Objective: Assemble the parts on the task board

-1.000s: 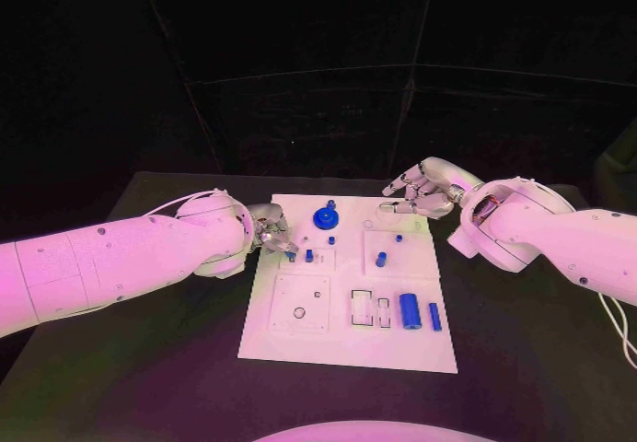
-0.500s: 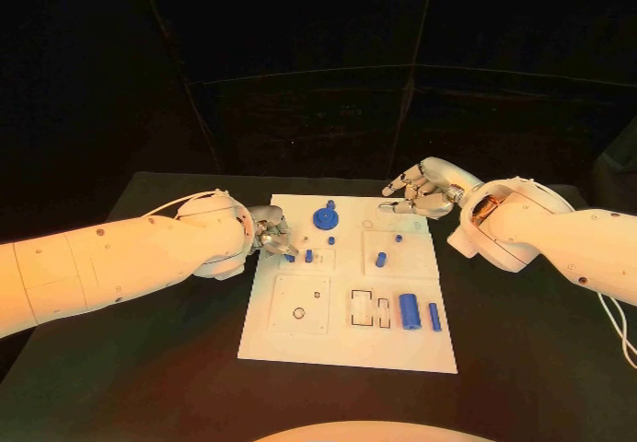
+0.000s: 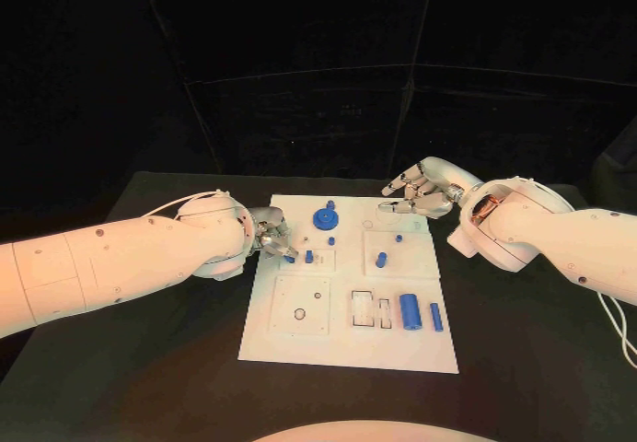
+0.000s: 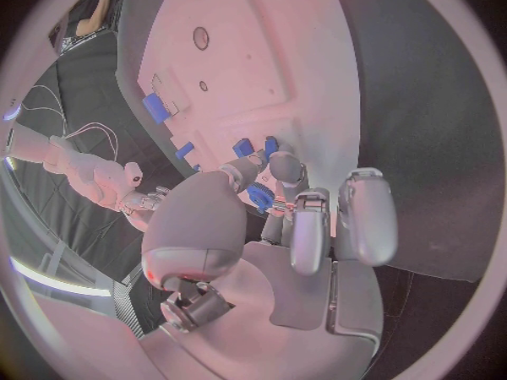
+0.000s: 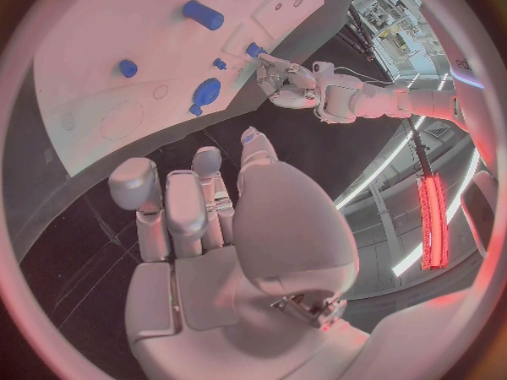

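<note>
Left hand (image 4: 277, 219) fingers pinching small blue part (image 4: 260, 198) at task board (image 3: 348, 345) edge, right hand (image 3: 420, 193) fingers loosely spread.

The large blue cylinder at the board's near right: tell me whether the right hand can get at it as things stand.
Probably yes. The right hand hovers empty at the task board's far right edge, and nothing stands over the large blue cylinder; only low parts lie between.
</note>
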Robot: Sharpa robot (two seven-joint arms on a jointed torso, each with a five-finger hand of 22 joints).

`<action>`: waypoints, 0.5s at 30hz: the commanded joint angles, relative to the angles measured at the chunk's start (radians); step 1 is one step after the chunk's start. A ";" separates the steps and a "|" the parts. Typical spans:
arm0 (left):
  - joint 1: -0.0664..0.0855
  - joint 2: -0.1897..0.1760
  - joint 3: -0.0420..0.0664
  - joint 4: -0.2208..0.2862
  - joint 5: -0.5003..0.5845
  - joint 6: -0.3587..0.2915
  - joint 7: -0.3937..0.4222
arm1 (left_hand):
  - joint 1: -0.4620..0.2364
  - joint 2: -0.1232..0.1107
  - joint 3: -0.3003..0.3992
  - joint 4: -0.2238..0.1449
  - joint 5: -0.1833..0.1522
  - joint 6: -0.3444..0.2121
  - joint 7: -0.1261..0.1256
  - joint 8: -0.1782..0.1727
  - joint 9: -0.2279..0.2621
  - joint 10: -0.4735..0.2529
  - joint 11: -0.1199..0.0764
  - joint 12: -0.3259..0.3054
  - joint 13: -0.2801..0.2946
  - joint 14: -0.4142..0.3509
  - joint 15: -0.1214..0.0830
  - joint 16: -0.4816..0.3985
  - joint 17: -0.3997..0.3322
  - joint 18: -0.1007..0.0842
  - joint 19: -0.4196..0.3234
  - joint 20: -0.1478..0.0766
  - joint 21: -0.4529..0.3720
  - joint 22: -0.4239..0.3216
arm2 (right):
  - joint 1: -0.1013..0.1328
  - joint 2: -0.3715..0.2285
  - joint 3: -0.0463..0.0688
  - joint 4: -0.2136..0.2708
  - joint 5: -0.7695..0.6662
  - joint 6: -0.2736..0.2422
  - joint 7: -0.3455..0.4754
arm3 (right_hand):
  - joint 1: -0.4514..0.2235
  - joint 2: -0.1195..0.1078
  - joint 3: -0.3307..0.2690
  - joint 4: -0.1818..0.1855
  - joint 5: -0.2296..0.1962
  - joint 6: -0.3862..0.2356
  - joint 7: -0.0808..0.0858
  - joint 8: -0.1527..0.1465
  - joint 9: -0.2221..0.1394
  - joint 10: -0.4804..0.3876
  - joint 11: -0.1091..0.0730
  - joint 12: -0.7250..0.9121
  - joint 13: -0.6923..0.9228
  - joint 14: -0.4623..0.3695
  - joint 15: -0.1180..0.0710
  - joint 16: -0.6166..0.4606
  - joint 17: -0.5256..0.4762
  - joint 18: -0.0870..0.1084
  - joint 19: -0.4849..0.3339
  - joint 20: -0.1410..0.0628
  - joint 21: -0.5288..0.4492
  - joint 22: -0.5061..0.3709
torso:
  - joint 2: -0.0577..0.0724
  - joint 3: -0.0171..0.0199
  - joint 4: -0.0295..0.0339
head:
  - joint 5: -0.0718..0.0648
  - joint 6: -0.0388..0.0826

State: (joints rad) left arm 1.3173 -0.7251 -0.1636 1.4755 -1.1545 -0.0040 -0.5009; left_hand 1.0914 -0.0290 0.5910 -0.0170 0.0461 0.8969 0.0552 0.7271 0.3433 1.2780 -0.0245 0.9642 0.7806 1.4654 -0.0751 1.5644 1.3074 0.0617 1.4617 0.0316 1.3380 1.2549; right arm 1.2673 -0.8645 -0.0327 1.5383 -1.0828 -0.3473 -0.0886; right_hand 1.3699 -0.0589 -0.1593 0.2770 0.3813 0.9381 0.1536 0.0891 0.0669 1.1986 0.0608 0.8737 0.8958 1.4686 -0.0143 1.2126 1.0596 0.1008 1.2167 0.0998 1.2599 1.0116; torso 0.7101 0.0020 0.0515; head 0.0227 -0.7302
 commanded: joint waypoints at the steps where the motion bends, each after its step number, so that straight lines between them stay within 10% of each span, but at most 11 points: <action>1: -0.002 0.002 -0.002 -0.001 -0.004 0.025 -0.005 | -0.003 0.007 0.074 -0.062 0.004 -0.002 -0.009 0.007 0.002 0.002 -0.002 0.003 -0.003 0.105 -0.009 0.006 0.263 0.007 0.007 -0.005 -0.002 -0.004 | 0.002 0.001 0.000 0.001 -0.002 0.002 0.010 | 0.001 0.008 -0.008 -0.001 0.005 -0.002 -0.005 0.007 0.001 -0.008 0.000 0.004 -0.001 0.000 0.000 -0.005 -0.001 0.016 -0.008 -0.003 -0.004 -0.001 | 0.001 0.0000 0.0000 | -0.001 -0.001; 15: -0.002 0.014 -0.002 -0.014 -0.002 0.017 -0.004 | -0.129 -0.055 -0.026 0.022 0.003 0.019 -0.017 0.025 0.012 0.004 -0.007 0.017 0.004 0.105 -0.013 0.006 0.263 0.005 0.011 -0.009 0.003 0.007 | 0.002 0.000 0.000 0.001 -0.002 -0.003 0.011 | 0.001 0.009 -0.010 0.001 0.005 -0.003 -0.005 0.007 0.001 -0.017 0.000 -0.011 -0.017 -0.002 0.000 -0.011 -0.008 0.019 -0.016 -0.003 -0.013 -0.016 | 0.000 -0.0002 -0.0001 | -0.002 -0.008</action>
State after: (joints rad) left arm 1.3156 -0.7123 -0.1653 1.4614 -1.1559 -0.0019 -0.5045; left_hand 0.9741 -0.0822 0.5703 0.0032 0.0465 0.9082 0.0342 0.7568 0.3565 1.2871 -0.0343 0.9781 0.7831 1.4654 -0.0824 1.5644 1.3074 0.0618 1.4646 0.0287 1.3380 1.2613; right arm 1.2673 -0.8647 -0.0327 1.5383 -1.0828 -0.3478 -0.0869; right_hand 1.3699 -0.0589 -0.1647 0.2768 0.3813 0.9381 0.1536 0.0927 0.0669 1.1913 0.0607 0.8665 0.8802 1.4685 -0.0143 1.2078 1.0527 0.1009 1.2061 0.0962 1.2506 0.9963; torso 0.7109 0.0016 0.0513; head 0.0203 -0.7364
